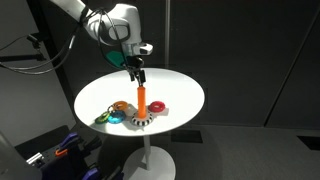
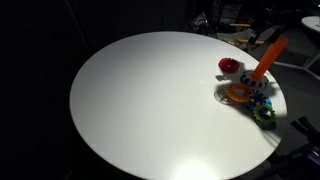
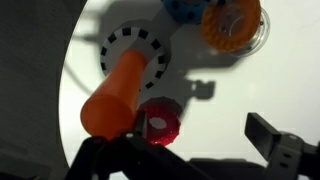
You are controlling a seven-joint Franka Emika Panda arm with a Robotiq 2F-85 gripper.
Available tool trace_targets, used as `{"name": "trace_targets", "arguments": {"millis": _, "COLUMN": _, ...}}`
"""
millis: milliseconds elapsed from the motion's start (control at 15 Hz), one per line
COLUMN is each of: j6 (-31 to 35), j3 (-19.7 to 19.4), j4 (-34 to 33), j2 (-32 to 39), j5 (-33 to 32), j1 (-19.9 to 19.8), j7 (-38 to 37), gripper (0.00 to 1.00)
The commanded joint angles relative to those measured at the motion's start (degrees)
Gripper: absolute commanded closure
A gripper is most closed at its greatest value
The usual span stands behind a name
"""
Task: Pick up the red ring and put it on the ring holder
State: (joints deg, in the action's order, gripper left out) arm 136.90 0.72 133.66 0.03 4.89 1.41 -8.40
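Observation:
The red ring (image 3: 157, 122) lies flat on the white table, right beside the ring holder and not on its peg. In both exterior views the red ring (image 1: 160, 107) (image 2: 230, 65) sits by the holder's checkered base (image 1: 140, 120). The holder's orange peg (image 1: 142, 100) (image 2: 265, 58) (image 3: 115, 95) carries no ring. My gripper (image 1: 133, 70) hangs just above the peg's top. In the wrist view the gripper (image 3: 185, 150) is open, its fingers wide apart with nothing held. The left finger's dark edge partly covers the ring.
A yellow-orange ring (image 3: 232, 22) (image 1: 122, 106) and a blue ring (image 3: 180, 8) lie on the holder's other side. A green ring (image 2: 264, 115) sits near the table's (image 2: 150, 110) edge. The surroundings are dark.

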Motion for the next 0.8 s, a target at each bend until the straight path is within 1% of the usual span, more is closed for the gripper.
{"name": "trace_targets", "arguments": {"millis": 0, "j6": 1.3, "j3": -0.5, "j4": -0.7, "j2": 2.0, "j5": -1.0, "j1": -0.7, "j7": 2.1, "gripper": 0.00}}
{"name": "trace_targets", "arguments": {"millis": 400, "j6": 3.5, "j3": -1.0, "j4": -1.9, "j2": 4.6, "j5": -1.6, "j1": -0.8, "j7": 2.3, "gripper": 0.00}}
{"name": "trace_targets", "arguments": {"millis": 733, "j6": 2.2, "j3": -0.9, "j4": -4.1, "j2": 5.7, "j5": -0.8, "j1": -0.7, "j7": 2.8, "gripper": 0.00}}
